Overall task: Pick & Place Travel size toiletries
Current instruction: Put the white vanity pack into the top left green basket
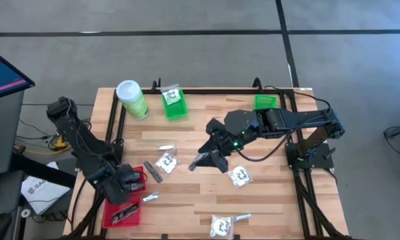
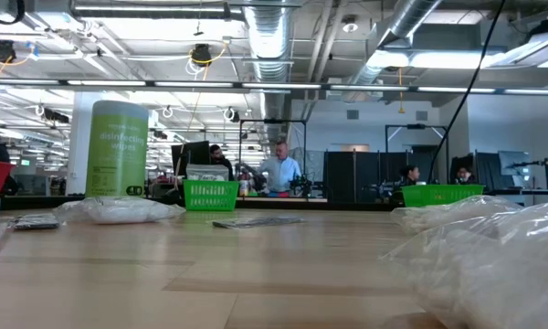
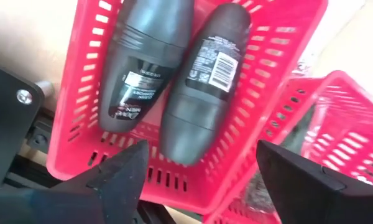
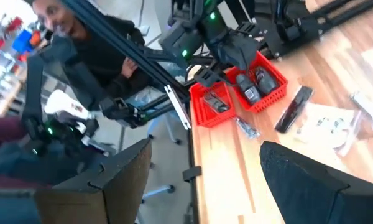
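My left gripper (image 1: 125, 187) hovers open over the red baskets at the table's near left corner. In its wrist view the open fingers (image 3: 199, 180) stand above two dark grey oval roll-ons (image 3: 174, 74) lying side by side in a red basket (image 3: 81, 81). My right gripper (image 1: 210, 162) is open above the table's middle and holds nothing (image 4: 205, 180). White crinkly packets (image 1: 165, 162) (image 1: 240, 176) (image 1: 221, 225), silvery sachets (image 1: 165, 148) (image 1: 150, 197) and a dark stick (image 1: 153, 171) lie flat on the wood.
A light-green canister (image 1: 132, 99) stands at the far left. A green basket (image 1: 175, 103) holding a packet sits beside it, and another green basket (image 1: 265, 101) is at the far right. A second red basket (image 3: 348, 124) adjoins the first. People are in the room beyond.
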Controlling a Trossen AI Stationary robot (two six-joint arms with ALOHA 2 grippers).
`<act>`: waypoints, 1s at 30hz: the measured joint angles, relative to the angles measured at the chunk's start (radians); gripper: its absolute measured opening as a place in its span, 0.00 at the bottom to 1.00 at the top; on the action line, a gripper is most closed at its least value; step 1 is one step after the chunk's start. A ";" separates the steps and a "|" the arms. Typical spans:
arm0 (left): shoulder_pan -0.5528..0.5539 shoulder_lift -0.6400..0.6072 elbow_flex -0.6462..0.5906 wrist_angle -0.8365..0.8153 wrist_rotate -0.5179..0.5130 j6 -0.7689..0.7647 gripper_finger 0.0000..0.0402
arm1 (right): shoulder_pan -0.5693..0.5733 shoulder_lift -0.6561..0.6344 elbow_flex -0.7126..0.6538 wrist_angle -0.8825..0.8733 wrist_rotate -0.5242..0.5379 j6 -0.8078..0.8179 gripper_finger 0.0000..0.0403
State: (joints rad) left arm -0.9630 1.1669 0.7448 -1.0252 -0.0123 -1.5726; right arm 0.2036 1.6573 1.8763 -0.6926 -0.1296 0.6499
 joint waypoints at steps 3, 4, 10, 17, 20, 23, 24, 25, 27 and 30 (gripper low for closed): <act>0.000 -0.046 0.000 0.000 -0.012 -0.033 0.69 | 0.013 0.000 0.000 -0.003 -0.002 -0.054 0.72; 0.000 -0.062 0.000 0.000 -0.019 -0.043 0.67 | 0.016 0.000 0.000 -0.010 -0.002 -0.059 0.72; 0.000 -0.147 0.000 0.001 -0.126 -0.083 0.54 | 0.045 0.000 0.000 -0.096 -0.007 -0.059 0.72; 0.000 -0.223 0.000 0.019 -0.242 -0.086 0.31 | 0.063 0.000 0.000 -0.242 0.002 -0.024 0.63; 0.014 -0.237 0.000 0.053 -0.299 -0.075 0.18 | 0.079 0.000 0.000 -0.293 0.024 -0.021 0.48; 0.051 -0.237 0.000 0.128 -0.337 -0.008 0.05 | 0.090 0.000 0.000 -0.338 0.031 -0.015 0.27; 0.067 -0.237 0.000 0.163 -0.349 0.025 0.03 | 0.093 0.000 0.000 -0.350 0.032 -0.009 0.19; 0.084 -0.237 0.000 0.203 -0.364 0.059 0.02 | 0.094 0.000 0.000 -0.359 0.032 0.000 0.11; 0.124 -0.237 0.000 0.290 -0.391 0.134 0.01 | 0.094 0.000 0.000 -0.368 0.039 0.004 0.03; 0.198 -0.237 0.000 0.414 -0.412 0.243 0.00 | 0.106 0.000 0.000 -0.408 0.075 0.006 0.04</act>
State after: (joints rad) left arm -0.7651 0.9298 0.7452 -0.6110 -0.4244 -1.3293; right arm 0.3092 1.6577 1.8763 -1.1002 -0.0549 0.6554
